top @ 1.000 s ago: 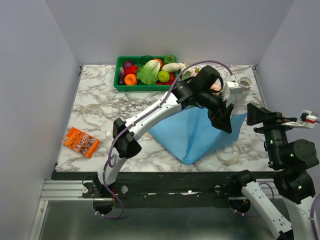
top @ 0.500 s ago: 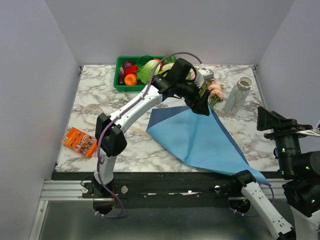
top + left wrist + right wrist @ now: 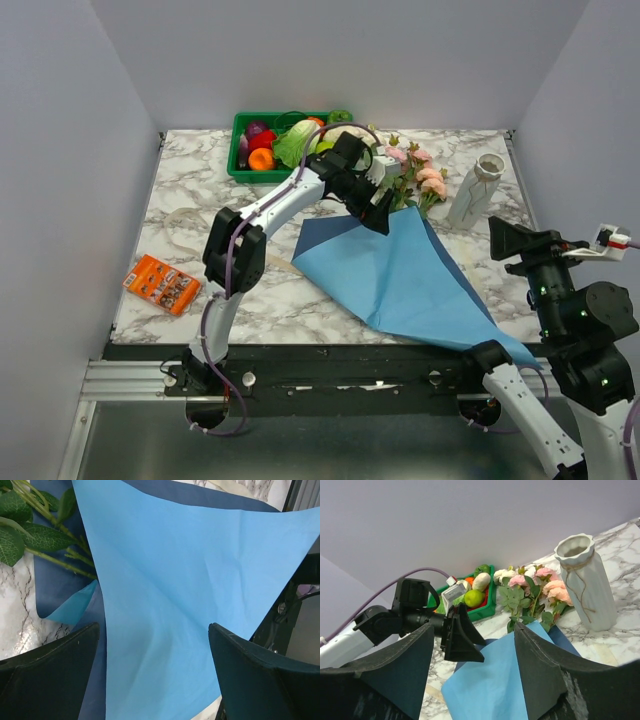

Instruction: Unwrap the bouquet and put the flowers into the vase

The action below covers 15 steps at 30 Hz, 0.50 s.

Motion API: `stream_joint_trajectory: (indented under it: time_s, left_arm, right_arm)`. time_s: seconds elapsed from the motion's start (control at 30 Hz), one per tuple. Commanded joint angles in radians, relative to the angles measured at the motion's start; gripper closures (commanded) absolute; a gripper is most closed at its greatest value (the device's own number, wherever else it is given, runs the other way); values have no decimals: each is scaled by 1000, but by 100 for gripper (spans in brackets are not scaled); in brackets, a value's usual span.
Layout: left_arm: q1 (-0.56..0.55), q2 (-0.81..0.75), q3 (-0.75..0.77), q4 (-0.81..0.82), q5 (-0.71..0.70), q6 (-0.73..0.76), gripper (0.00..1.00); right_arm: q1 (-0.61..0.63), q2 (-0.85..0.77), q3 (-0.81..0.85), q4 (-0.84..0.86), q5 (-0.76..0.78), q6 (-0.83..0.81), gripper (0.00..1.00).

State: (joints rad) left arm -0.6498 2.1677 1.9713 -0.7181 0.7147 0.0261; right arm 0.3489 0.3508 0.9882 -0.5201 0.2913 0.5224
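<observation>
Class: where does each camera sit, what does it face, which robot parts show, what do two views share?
Top external: overhead, behind the robot, facing the table; left arm, right arm.
Left wrist: above the blue paper; open left claw.
Right wrist: low, facing the vase and flowers; open right claw.
Shared: vase, top and right wrist.

You have a green crate at the far edge of the marble table, left of centre. It holds a pale green cabbage, a round orange piece and a purple onion. An orange packet lies flat near the front left corner, well apart from the crate.
</observation>
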Motion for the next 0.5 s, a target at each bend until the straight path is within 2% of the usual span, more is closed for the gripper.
stream_joint_trajectory:
  time_s: [0.0,0.27,0.37,0.4,0.47]
  left_arm:
    - [7,-9,-18,-26,9,51,1]
    - [10,21,-49,-43,26,69,4]
    - [10,40,-31,-55,48,80,17]
    - [10,47,-5,-66,57,83,27]
    - [10,60,18,-93,80,87,36]
  right_arm:
    - [5,11,-22,12,-23,5,27]
    - [5,14,-36,28,-23,7,28]
    - [5,11,-39,31,-24,7,29]
    - [5,11,-39,31,-24,7,30]
    - [5,11,-40,31,-29,8,30]
